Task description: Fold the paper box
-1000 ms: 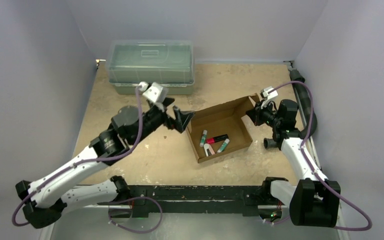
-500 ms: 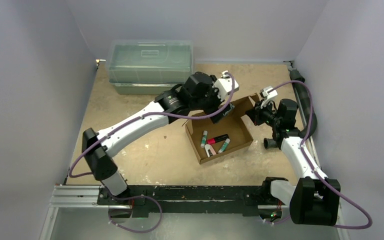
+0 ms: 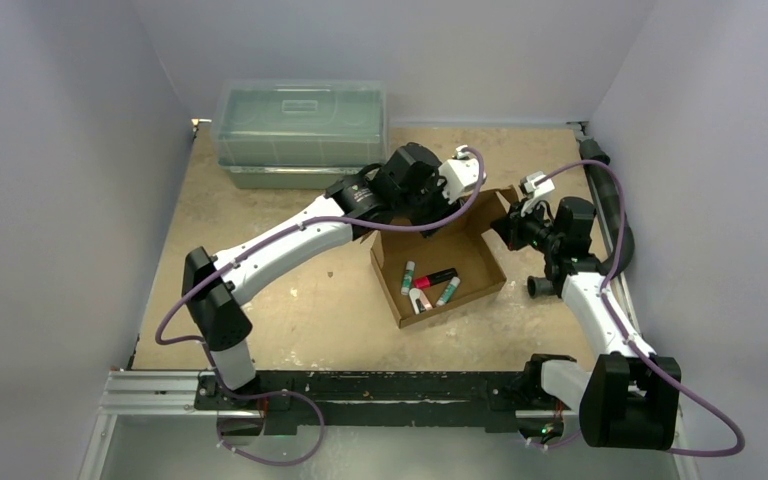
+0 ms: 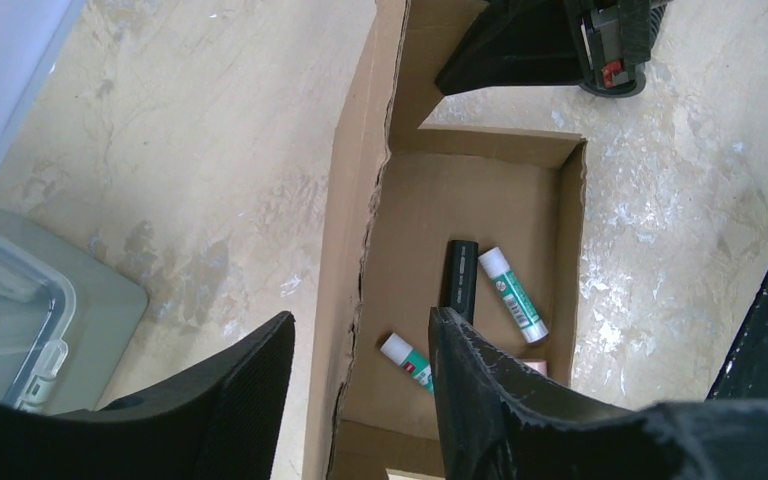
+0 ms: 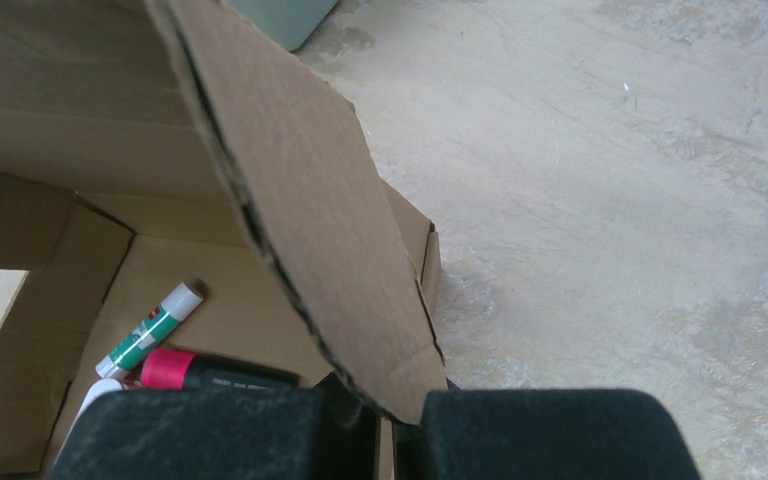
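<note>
The paper box (image 3: 455, 303) is brown cardboard, open on top, at the table's middle right. It holds two green glue sticks (image 4: 513, 293), a black marker with a pink cap (image 5: 200, 372) and a small pale item. My left gripper (image 3: 438, 212) is open over the box's far left wall. In the left wrist view the gripper (image 4: 360, 375) has that wall (image 4: 345, 250) between its fingers, not pinched. My right gripper (image 3: 508, 228) is shut on the flap at the box's far right corner. In the right wrist view the gripper (image 5: 400, 420) pinches the flap (image 5: 300, 200), which stands up tilted.
A clear greenish lidded bin (image 3: 300, 130) stands at the back left of the table; its corner shows in the left wrist view (image 4: 20, 310). Grey walls close in the table on three sides. The left arm stretches across the table's middle.
My left arm has swung from left of the box to over its far wall, then edged a little farther right. The right gripper has kept hold of the flap without moving.
</note>
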{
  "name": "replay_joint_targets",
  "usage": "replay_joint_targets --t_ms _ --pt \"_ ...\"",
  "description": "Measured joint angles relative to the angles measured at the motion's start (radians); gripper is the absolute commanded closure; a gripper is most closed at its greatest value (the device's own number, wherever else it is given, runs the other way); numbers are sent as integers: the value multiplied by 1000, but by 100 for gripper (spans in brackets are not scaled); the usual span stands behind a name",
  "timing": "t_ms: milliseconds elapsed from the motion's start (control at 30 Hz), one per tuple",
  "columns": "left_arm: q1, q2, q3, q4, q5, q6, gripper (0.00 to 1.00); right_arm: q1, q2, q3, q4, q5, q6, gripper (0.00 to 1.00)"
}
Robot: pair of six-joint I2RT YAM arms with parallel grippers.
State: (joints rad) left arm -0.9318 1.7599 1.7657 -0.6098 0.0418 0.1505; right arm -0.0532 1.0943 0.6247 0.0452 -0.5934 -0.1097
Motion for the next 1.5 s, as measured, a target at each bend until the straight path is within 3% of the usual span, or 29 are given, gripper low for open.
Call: replay_joint_targets --t_ms 100,400,700,1000,1200,1333,1500 --pt "0 0 0 0 -11 0 56 0 0 0 0 0 0 96" --pt "0 0 39 -23 -20 0 51 1 0 0 0 0 0 96" --pt "-1 0 120 -74 1 -9 57 1 0 0 0 0 0 96" --pt "-22 3 129 -128 2 -20 71 1 1 0 0 0 0 96" --pt "-26 16 129 -148 -2 -27 100 2 1 0 0 0 0 95" --pt "-26 19 129 -149 -15 -31 100 3 1 0 -1 -2 0 93" --pt "-29 10 113 -129 -39 -35 100 3 1 2 -17 -9 1 82"
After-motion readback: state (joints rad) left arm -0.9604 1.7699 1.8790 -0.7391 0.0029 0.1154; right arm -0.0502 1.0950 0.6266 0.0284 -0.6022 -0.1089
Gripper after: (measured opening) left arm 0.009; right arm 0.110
